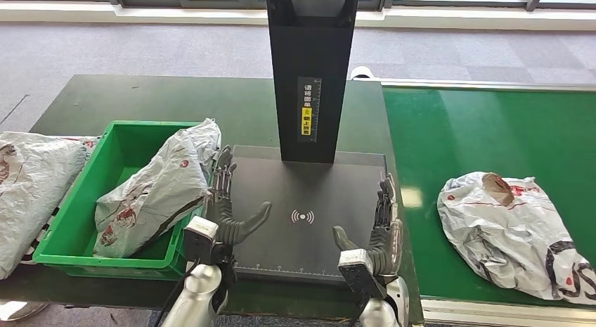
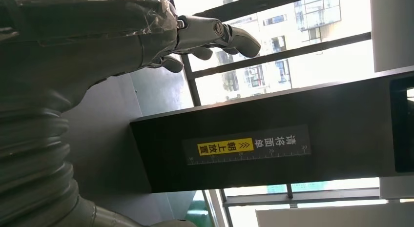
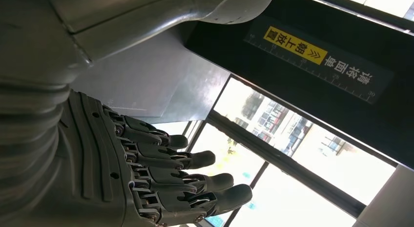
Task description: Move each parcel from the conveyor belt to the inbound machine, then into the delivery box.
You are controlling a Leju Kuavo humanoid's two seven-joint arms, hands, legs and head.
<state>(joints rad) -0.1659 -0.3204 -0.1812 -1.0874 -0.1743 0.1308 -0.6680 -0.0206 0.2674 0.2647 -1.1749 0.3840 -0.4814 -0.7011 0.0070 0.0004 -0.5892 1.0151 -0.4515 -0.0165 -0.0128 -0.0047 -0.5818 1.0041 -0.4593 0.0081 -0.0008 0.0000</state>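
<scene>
Both hands, left hand (image 1: 226, 200) and right hand (image 1: 379, 232), are open and hold nothing over the dark scanner plate (image 1: 309, 221); one parcel (image 1: 158, 190) lies in the green box (image 1: 74, 228).

Dark green table (image 1: 140, 98): carries green crate (image 1: 70, 225) at left, black scanner base (image 1: 309, 193) at centre with black column (image 1: 309, 74) rising from its far edge. Grey parcel (image 1: 28, 186) lies left of crate, just beside it. Green conveyor belt (image 1: 492, 130) adjoins table on right; grey-and-red parcel (image 1: 506, 228) lies on belt, near side.
</scene>
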